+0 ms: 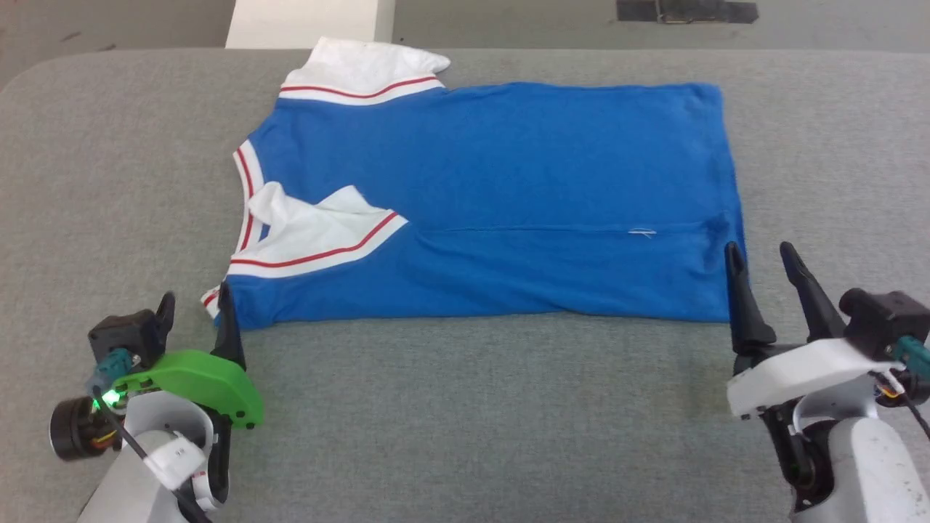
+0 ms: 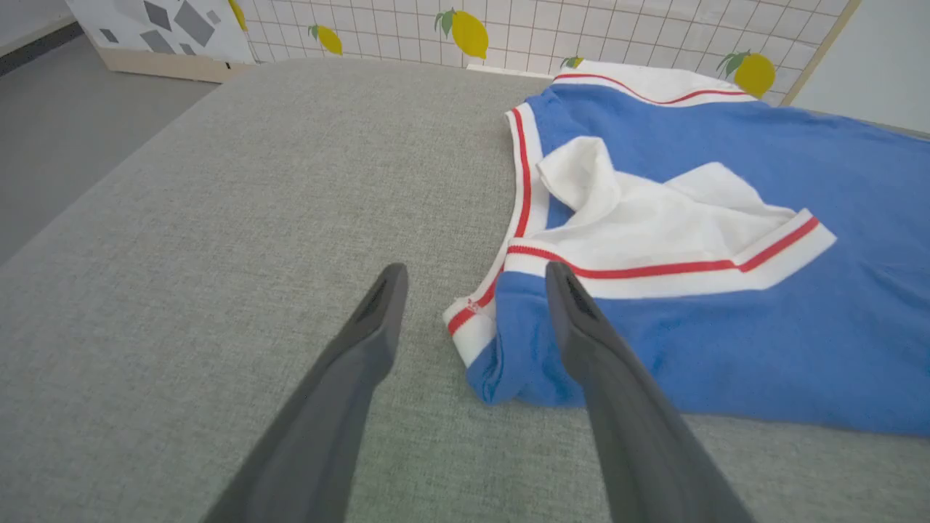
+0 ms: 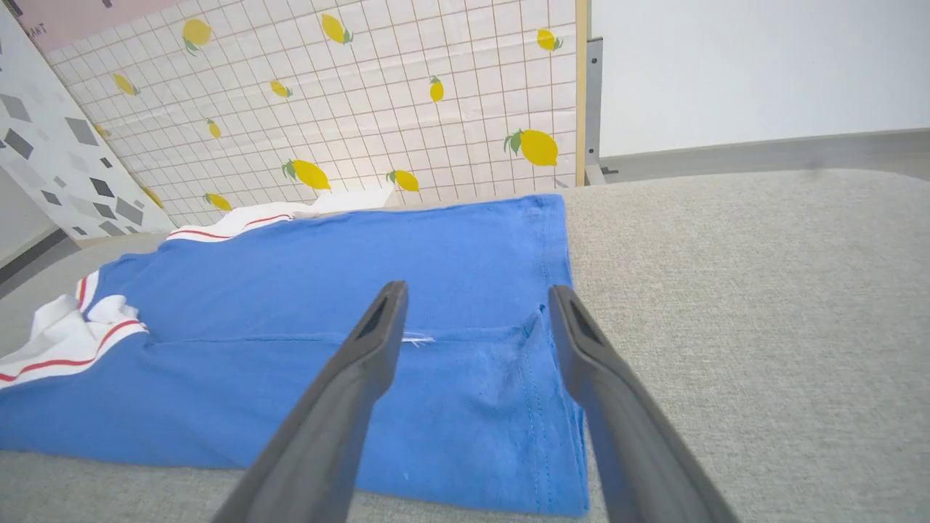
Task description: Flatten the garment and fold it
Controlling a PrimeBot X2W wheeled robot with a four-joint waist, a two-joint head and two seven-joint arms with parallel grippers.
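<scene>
We take this for a robotics lab or staged test room, not a home. A grey fabric-covered desk [image 1: 465, 407] stands on a bare grey floor [image 2: 43, 109]. Backdrop boards stand behind it, one printed with white tiles and lemons [image 3: 349, 109], another with grey diamonds [image 3: 43, 145]. Beyond them is a plain white wall [image 3: 755, 65]. Dark tape [image 1: 686, 10] sticks to the floor.

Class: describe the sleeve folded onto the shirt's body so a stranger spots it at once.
A blue garment lies on the grey table. Its white, red-striped sleeve nearest the left gripper lies folded over the blue, whereas the far sleeve sticks outward.
</scene>
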